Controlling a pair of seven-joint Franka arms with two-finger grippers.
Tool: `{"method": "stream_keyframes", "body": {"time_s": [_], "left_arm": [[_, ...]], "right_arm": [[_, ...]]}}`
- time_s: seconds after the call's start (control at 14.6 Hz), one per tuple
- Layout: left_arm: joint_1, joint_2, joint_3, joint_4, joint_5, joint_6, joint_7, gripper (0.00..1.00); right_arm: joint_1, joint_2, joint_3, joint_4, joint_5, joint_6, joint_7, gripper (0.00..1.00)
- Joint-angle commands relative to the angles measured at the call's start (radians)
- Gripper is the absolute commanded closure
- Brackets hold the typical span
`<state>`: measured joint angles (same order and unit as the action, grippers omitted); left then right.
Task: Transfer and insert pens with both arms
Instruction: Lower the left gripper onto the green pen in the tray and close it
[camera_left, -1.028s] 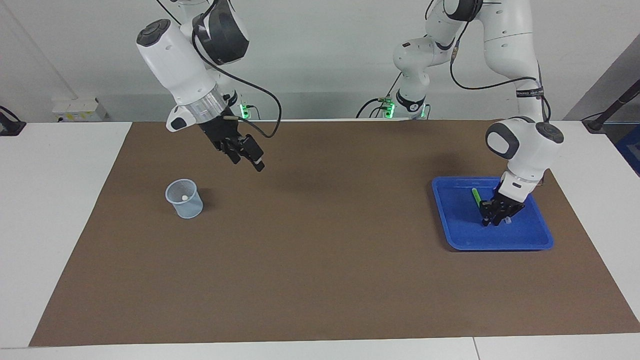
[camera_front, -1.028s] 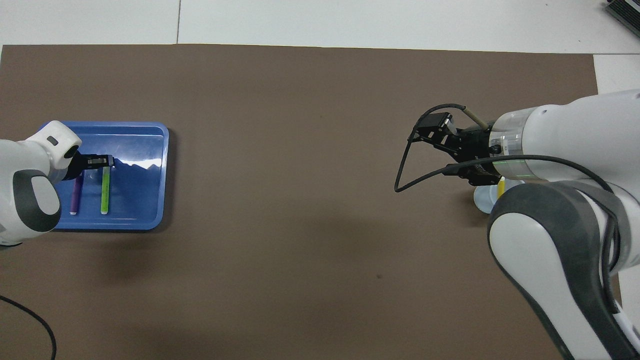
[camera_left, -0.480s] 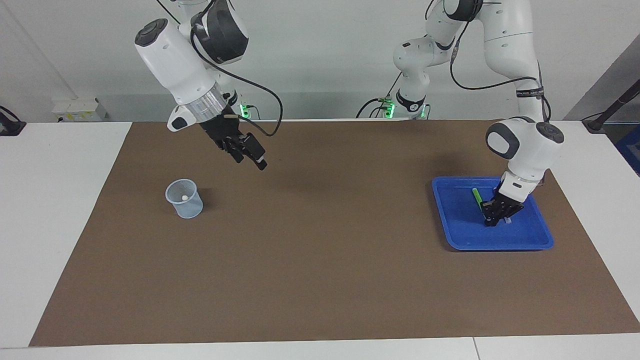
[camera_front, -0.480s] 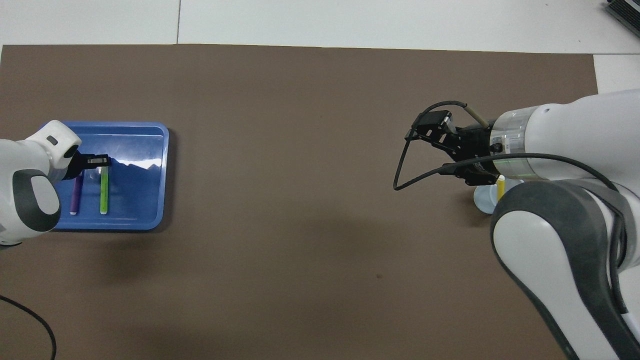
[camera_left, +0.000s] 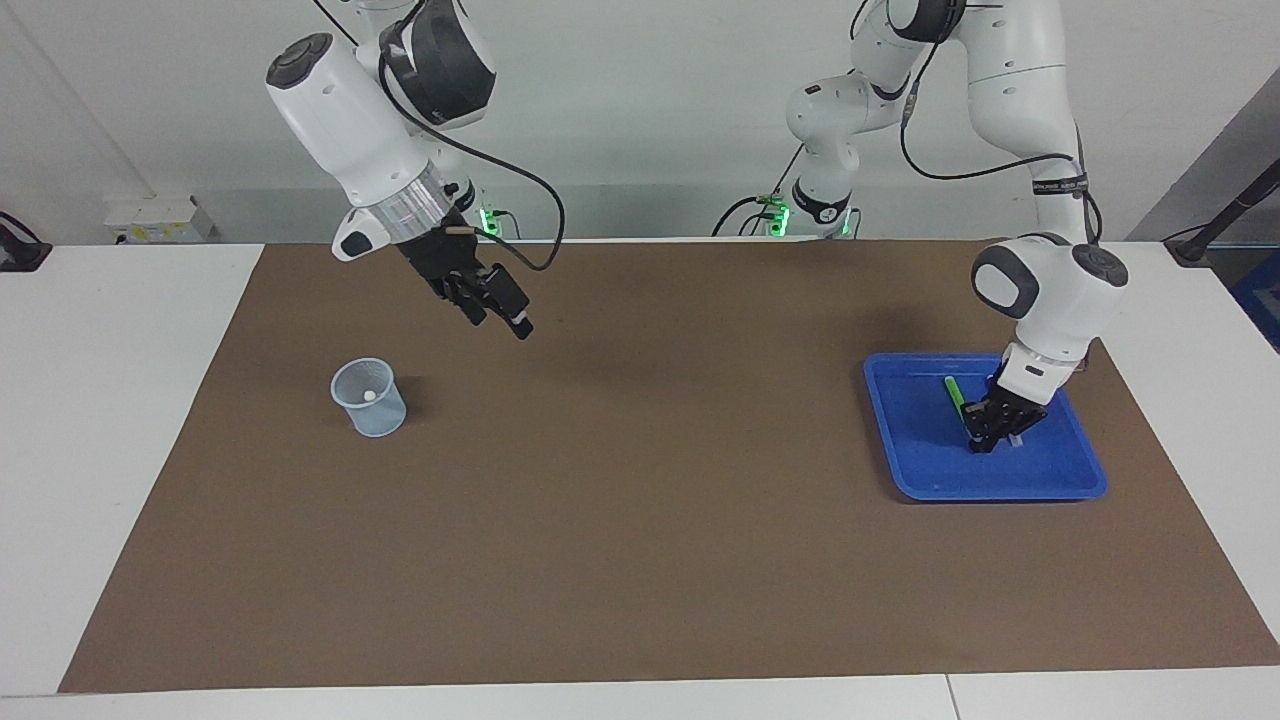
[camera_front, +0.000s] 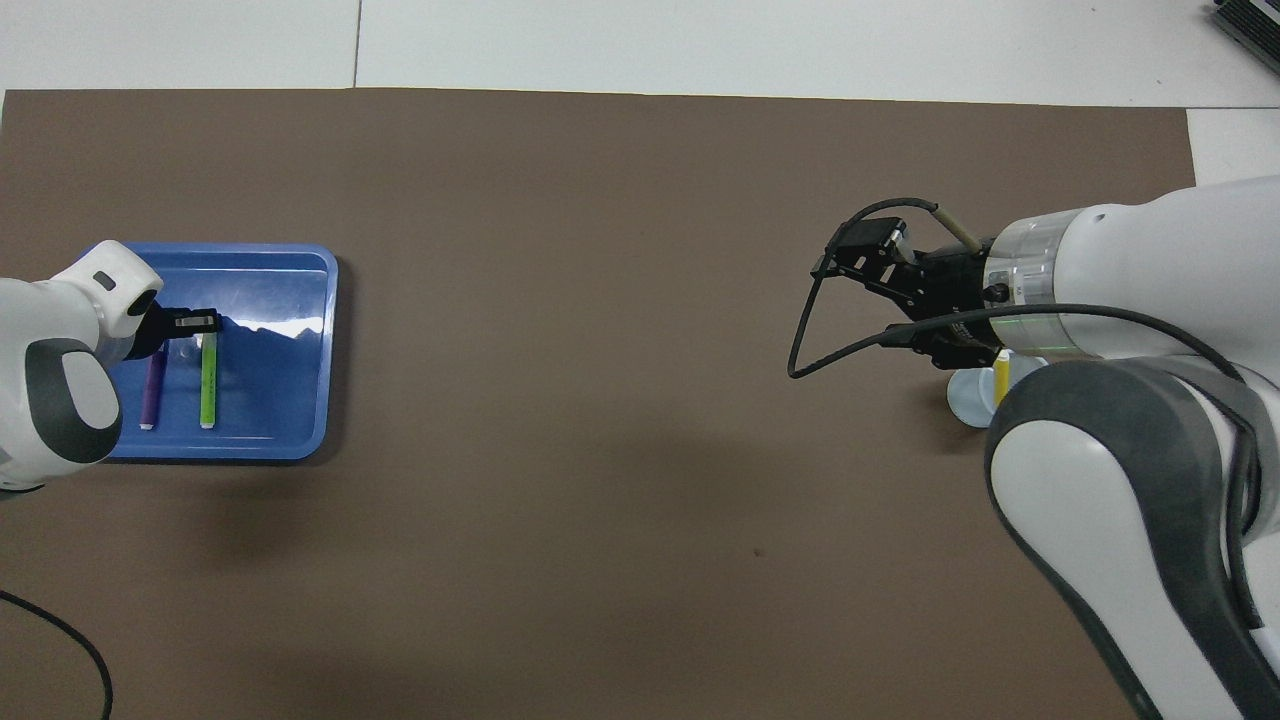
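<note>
A blue tray (camera_left: 1000, 485) (camera_front: 290, 300) lies at the left arm's end of the table. In it lie a lime green pen (camera_left: 953, 392) (camera_front: 208, 385) and a purple pen (camera_front: 152, 390), side by side. My left gripper (camera_left: 985, 437) (camera_front: 195, 322) is down in the tray, shut on the end of the green pen that lies farther from the robots. The yellow pen (camera_front: 1001, 377) stands in a translucent cup (camera_left: 369, 397) (camera_front: 962, 398) at the right arm's end. My right gripper (camera_left: 495, 315) (camera_front: 880, 290) hangs open and empty above the mat, beside the cup.
A brown mat (camera_left: 640, 500) covers most of the white table. A black cable (camera_front: 800, 340) loops from the right wrist. The right arm's large elbow hides part of the cup in the overhead view.
The left gripper's fingers closed on the green pen's end, and the pen shifted slightly toward the purple one. The right gripper drifted a little higher.
</note>
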<state>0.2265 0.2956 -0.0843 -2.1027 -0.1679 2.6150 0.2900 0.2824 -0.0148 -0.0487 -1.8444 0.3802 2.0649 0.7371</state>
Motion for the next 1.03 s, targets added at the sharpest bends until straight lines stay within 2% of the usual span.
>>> {"method": "stream_keyframes", "body": {"time_s": [0.0, 0.21, 0.41, 0.75, 0.96], "left_arm": [[0.002, 0.016, 0.001, 0.012, 0.019, -0.01, 0.005, 1.0], [0.004, 0.016, 0.001, 0.02, 0.019, -0.024, 0.005, 1.0], [0.004, 0.016, 0.001, 0.065, 0.019, -0.102, 0.003, 1.0], [0.004, 0.001, 0.0, 0.073, 0.018, -0.148, -0.002, 1.0], [0.002, -0.024, 0.0, 0.102, 0.016, -0.231, -0.011, 1.0]], "right_arm": [[-0.002, -0.002, 0.004, 0.001, 0.026, -0.005, 0.016, 0.0], [-0.003, -0.002, 0.004, 0.002, 0.052, -0.011, 0.015, 0.0], [-0.003, -0.004, 0.004, 0.002, 0.052, -0.012, 0.015, 0.0], [-0.003, -0.002, 0.004, 0.005, 0.057, -0.012, 0.015, 0.0], [-0.002, -0.004, 0.004, 0.005, 0.058, -0.014, 0.015, 0.0]]}}
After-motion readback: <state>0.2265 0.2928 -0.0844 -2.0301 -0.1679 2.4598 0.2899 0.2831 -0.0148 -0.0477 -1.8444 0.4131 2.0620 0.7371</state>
